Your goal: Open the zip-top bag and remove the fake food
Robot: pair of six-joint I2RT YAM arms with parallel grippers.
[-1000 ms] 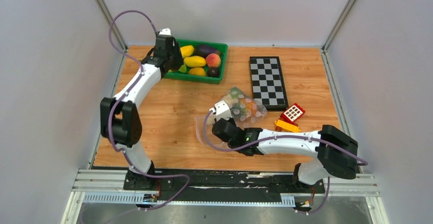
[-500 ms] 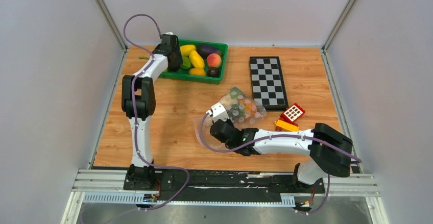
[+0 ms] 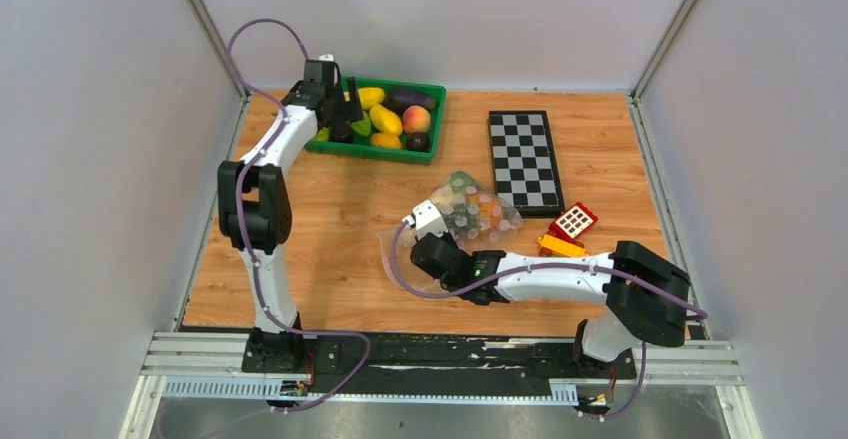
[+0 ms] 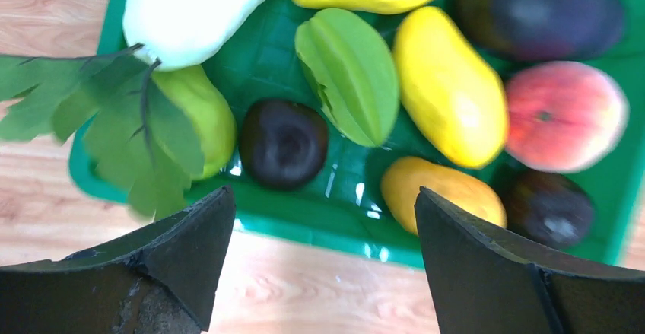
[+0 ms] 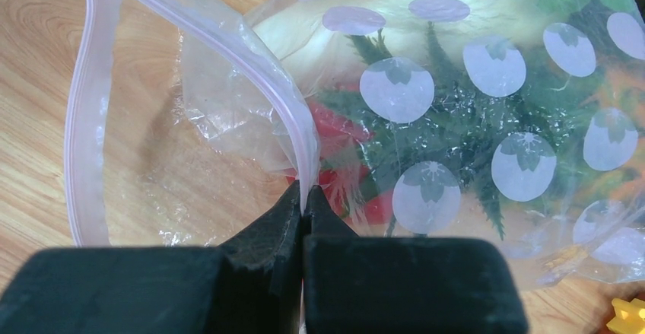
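The zip-top bag (image 3: 475,209) lies mid-table, clear with pale round dots, its mouth (image 5: 84,121) gaping toward the left. My right gripper (image 5: 304,193) is shut on its pink zip strip (image 5: 262,83). Inside the bag show fake food pieces: something red (image 5: 335,132) and spiky green leaves (image 5: 456,121). My left gripper (image 4: 323,197) stands open over the near rim of the green tray (image 4: 304,231), with nothing between its fingers. In the tray's left end lie a white radish (image 4: 190,7) with green leaves (image 4: 114,121) and a green pear (image 4: 205,113).
The tray (image 3: 420,154) at the back left also holds yellow fruits (image 4: 449,83), a peach (image 4: 563,113), an eggplant (image 4: 540,11), dark round fruits (image 4: 283,142) and a ribbed green piece (image 4: 350,75). A chessboard (image 3: 523,159) lies at back right. A red-yellow toy block (image 3: 570,229) sits by the right arm.
My left gripper has opened over the tray's left end, and that arm's elbow has shifted. The right gripper has stayed almost in place and keeps its pinch on the zip strip.
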